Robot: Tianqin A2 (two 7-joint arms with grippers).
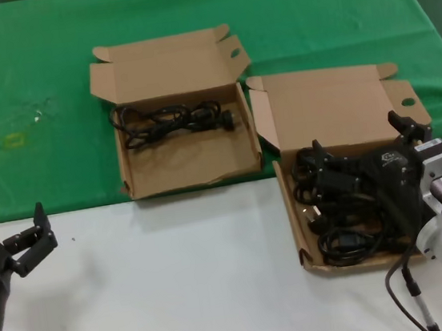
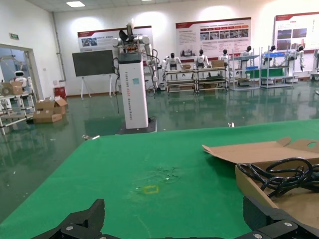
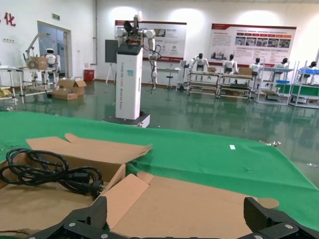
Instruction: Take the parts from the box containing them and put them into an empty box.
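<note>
Right tool is where I've got the work going: it hangs low over the fuller box, directly above the tangle of black power cords piled along that box's floor. Its two fingers are spread wide, one tip toward the box's left side and one near the tall lid, and they hold nothing. I read that as a stance for dropping onto a bundle, wide enough to take in a chunky plug and its loops. Both lids stand back out of the way, which keeps the approach from above free.

Beyond the tool and off to its left sits the other box on the green cloth, close beside the first, with one coiled cord lying near its back wall. So it's no longer quite empty.

Left tool waits over the white bench, far across from the work, fingers apart and holding nothing.
</note>
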